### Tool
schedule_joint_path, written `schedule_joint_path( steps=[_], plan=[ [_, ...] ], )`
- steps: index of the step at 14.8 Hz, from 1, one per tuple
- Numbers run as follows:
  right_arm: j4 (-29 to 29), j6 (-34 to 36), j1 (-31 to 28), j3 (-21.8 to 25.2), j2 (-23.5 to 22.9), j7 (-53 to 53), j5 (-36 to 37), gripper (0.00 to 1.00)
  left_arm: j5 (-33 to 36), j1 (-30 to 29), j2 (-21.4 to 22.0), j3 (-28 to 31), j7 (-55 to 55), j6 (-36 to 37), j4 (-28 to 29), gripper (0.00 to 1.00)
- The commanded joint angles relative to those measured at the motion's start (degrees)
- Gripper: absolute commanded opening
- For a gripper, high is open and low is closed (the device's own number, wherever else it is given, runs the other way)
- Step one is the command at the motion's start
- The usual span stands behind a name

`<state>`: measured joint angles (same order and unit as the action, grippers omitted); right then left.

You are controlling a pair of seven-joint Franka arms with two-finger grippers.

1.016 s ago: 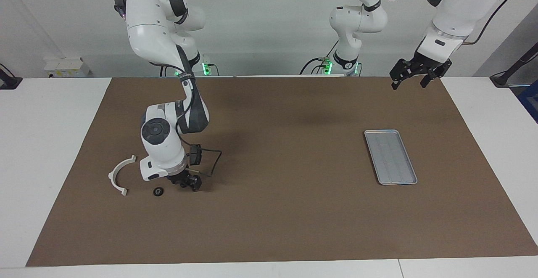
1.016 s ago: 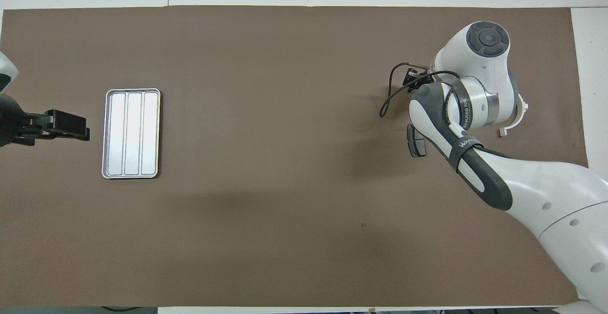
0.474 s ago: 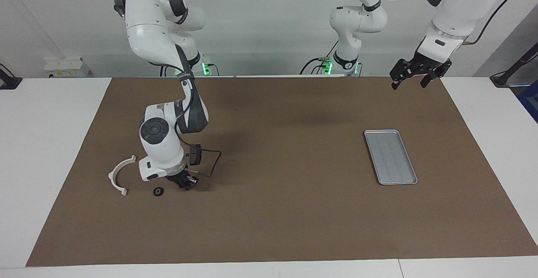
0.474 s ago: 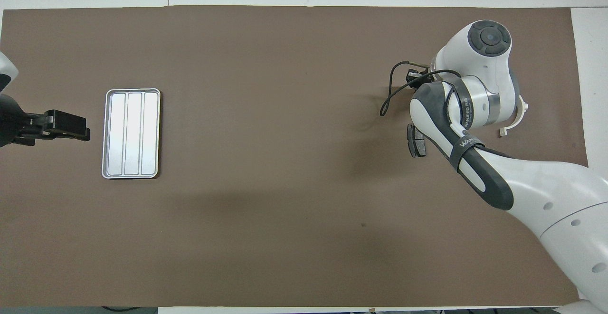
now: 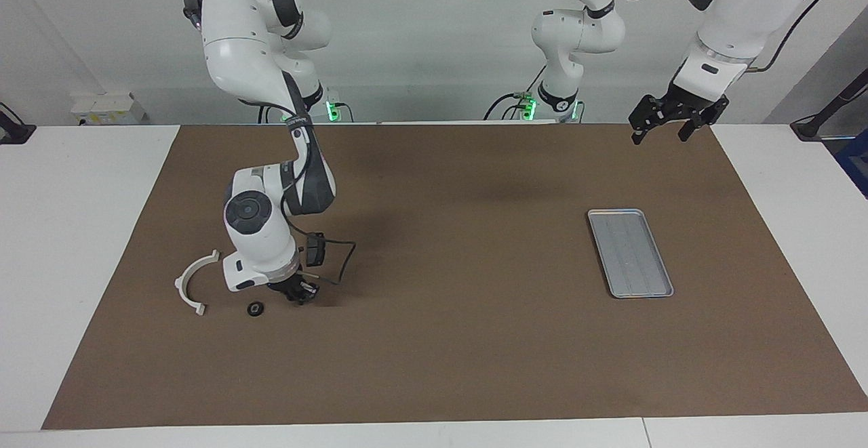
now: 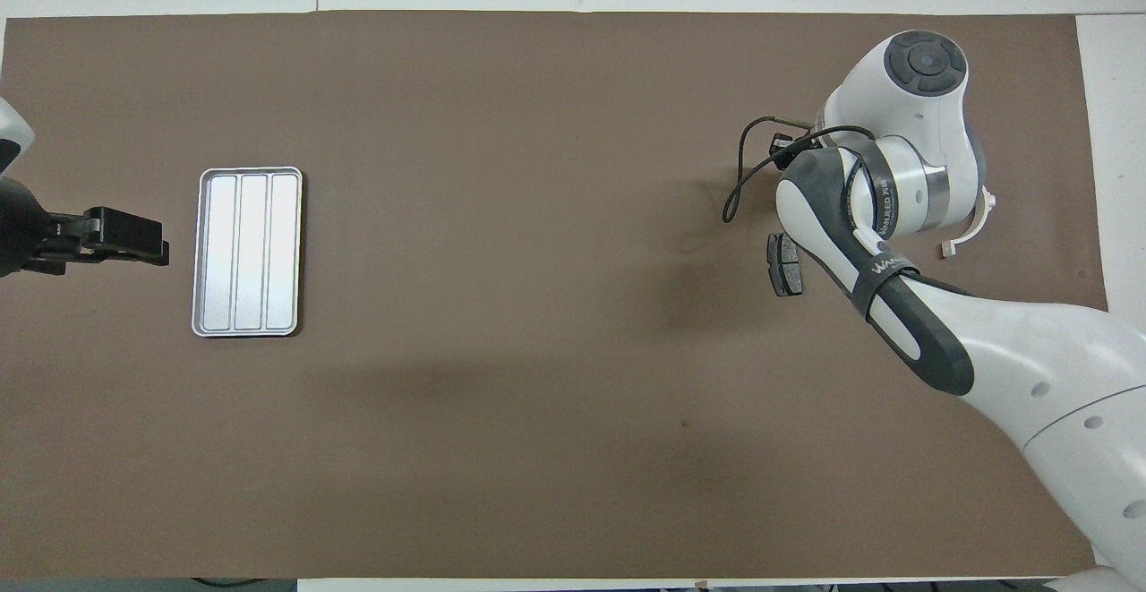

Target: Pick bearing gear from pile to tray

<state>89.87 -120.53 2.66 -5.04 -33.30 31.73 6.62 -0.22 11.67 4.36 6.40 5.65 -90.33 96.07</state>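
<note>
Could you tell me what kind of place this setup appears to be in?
Probably a robotics lab or test bench: two white arms mounted at a white table covered by a brown mat, with a metal tray and loose parts such as a white curved bracket laid out.

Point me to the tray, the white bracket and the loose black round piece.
tray (image 5: 630,253): facing view, middle of its ridged floor.
white bracket (image 5: 184,284): facing view, middle of the curved band.
black round piece (image 5: 255,309): facing view, its centre, on the mat beside the right gripper (image 5: 299,294).

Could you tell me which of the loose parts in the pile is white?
The curved half-ring bracket; the small round piece beside it is black and the brake pad dark grey.
</note>
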Motion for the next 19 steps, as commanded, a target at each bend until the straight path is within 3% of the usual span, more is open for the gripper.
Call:
schedule_joint_path(
  steps=[1,6,9,14,19],
  plan=[
    [-1.4,6.0,-0.6,-0.7,4.2,-3.9,0.3,0.00,-0.2,0.2,0.5,0.3,0.2,0.2,0.5,1.00],
    [-6.8,19.6,3.6,-1.1,10.1,-2.2,-4.6,0.00,-0.2,0.2,0.5,0.3,0.2,0.2,0.5,1.00],
    [-10.1,24.1,10.1,-1.1,11.2,12.1,-6.0,0.00,-0.2,0.2,0.5,0.3,0.2,0.2,0.5,1.00],
    [-9.7,20.4,21.6,-1.1,11.2,34.7,-6.5,0.00,-0.2,0.2,0.5,0.3,0.2,0.2,0.5,1.00],
    [-3.7,9.0,28.1,-1.1,9.9,44.4,-5.5,0.00,-0.2,0.5,0.6,0.2,0.0,0.7,0.5,1.00]
  ],
)
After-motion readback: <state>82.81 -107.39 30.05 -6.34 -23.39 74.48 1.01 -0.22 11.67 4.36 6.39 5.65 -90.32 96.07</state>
